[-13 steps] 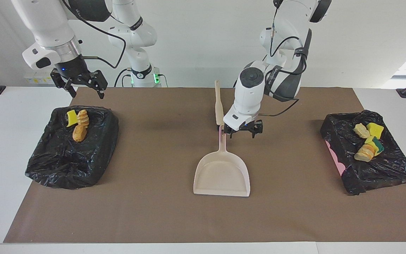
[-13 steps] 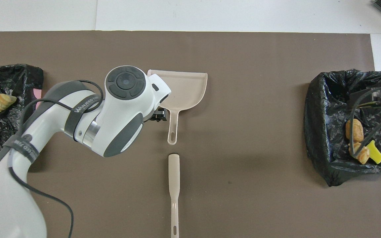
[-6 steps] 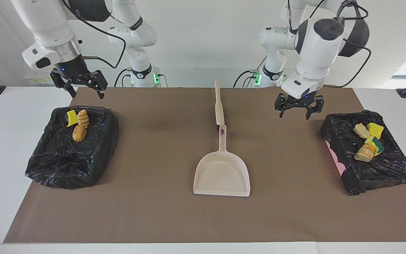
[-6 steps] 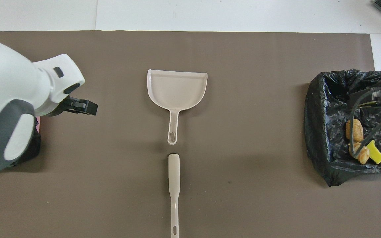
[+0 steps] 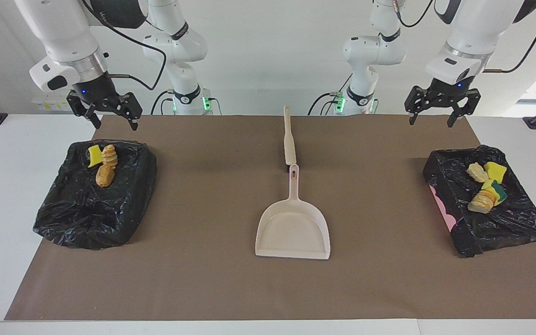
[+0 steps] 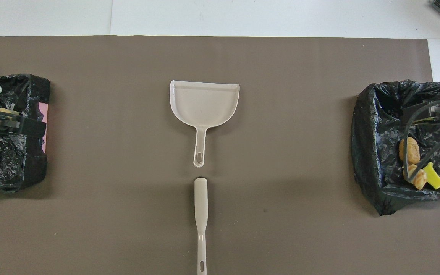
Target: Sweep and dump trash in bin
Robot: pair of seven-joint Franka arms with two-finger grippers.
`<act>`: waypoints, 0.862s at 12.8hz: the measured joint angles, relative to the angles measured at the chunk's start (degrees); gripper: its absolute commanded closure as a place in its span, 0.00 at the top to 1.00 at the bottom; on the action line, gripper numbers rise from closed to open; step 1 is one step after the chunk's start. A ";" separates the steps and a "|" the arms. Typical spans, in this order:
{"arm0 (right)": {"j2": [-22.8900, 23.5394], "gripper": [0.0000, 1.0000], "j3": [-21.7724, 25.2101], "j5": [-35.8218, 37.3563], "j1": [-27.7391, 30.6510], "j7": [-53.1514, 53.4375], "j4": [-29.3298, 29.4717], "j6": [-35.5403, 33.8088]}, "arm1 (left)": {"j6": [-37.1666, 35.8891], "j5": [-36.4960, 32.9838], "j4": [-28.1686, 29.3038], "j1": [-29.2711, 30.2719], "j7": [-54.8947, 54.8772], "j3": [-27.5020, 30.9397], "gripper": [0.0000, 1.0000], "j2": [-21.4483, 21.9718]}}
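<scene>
Trash lies in two black-bagged bins. The bin (image 5: 63,223) (image 6: 369,152) at the right arm's end holds a yellow sponge piece (image 5: 93,155) and two bread-like lumps (image 5: 105,174) (image 6: 409,149). Several sponge and bread bits (image 5: 484,200) lie in the bin (image 5: 505,228) (image 6: 33,168) at the left arm's end. My right gripper (image 5: 105,114) hangs open and empty high over its bin. The left gripper (image 5: 440,111) is raised over the other bin, open and empty. The beige dustpan (image 5: 293,232) (image 6: 204,101) lies mid-table, and the brush (image 5: 289,139) (image 6: 201,206) lies in line with its handle, nearer the robots.
A brown mat (image 5: 203,279) covers most of the white table. A pink bin wall (image 5: 442,209) shows under the bag at the left arm's end.
My left arm has lifted away from the dustpan's handle and swung out over the bin at its own end, gripper empty. The right arm, dustpan and brush have stayed still.
</scene>
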State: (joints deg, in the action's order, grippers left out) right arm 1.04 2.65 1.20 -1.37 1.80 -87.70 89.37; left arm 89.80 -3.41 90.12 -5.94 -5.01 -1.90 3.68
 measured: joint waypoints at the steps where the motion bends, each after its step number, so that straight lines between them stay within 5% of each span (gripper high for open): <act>1: 0.00 1.00 -0.01 -0.01 0.00 0.00 0.00 0.00 | -1.59 0.99 -0.88 1.14 -0.50 -0.16 1.00 -0.07; 11: 0.00 1.00 -0.01 -0.01 0.00 0.00 0.00 0.00 | -5.28 4.45 -3.82 3.34 -1.03 0.15 1.00 -0.44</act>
State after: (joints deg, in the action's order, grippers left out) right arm 1.04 2.65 1.19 -1.37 1.80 -87.70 89.37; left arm 84.52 1.04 86.30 -2.60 -6.04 -1.74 3.23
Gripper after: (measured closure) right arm 0.000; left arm 0.000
